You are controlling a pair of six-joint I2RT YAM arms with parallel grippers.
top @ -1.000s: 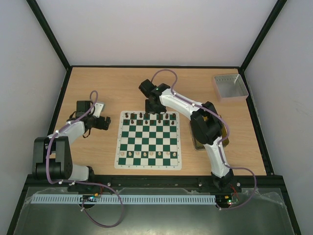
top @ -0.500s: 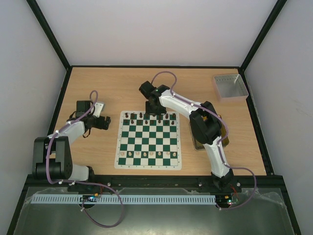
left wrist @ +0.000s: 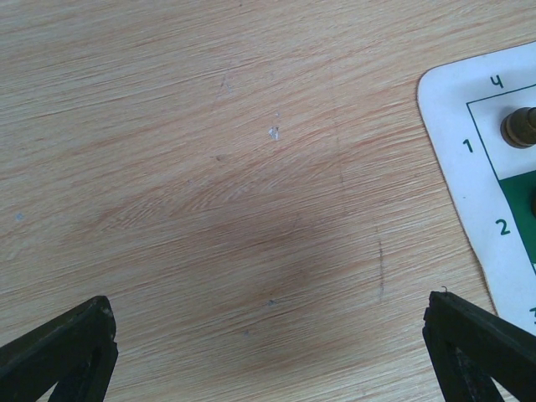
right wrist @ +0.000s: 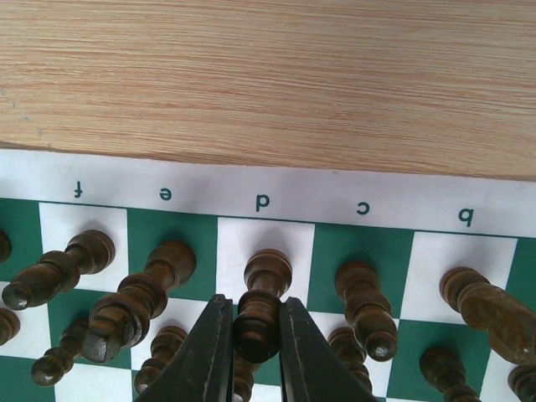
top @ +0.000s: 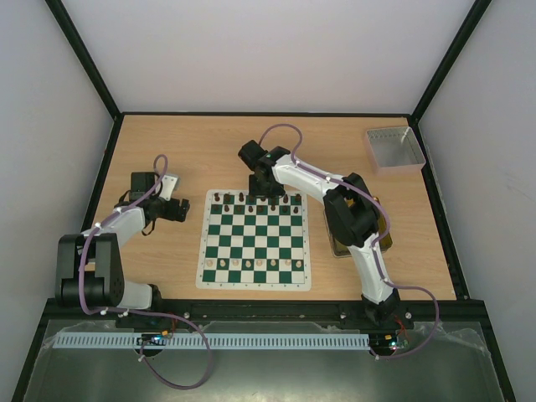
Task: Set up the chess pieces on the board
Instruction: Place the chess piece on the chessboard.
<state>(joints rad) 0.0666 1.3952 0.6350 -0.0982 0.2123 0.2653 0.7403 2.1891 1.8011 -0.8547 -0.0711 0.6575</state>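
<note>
The green and white board (top: 205, 251) lies at the table's centre. Dark chess pieces (top: 243, 198) fill its far rows and light ones (top: 248, 264) stand in a near row. My right gripper (top: 261, 186) hovers over the far edge. In the right wrist view it (right wrist: 255, 322) is shut on the head of a dark piece (right wrist: 266, 280), which stands on the white square of the d file. Dark neighbours (right wrist: 364, 306) stand close on both sides. My left gripper (left wrist: 272, 335) is open and empty over bare wood, left of the board's corner (left wrist: 456, 126).
A grey square tray (top: 394, 149) sits at the far right. A gold tin (top: 381, 226) lies right of the board, partly under the right arm. One dark piece (left wrist: 521, 127) stands at the board corner near the left gripper.
The right wrist has shifted very slightly over the far rank. The left arm has not moved.
</note>
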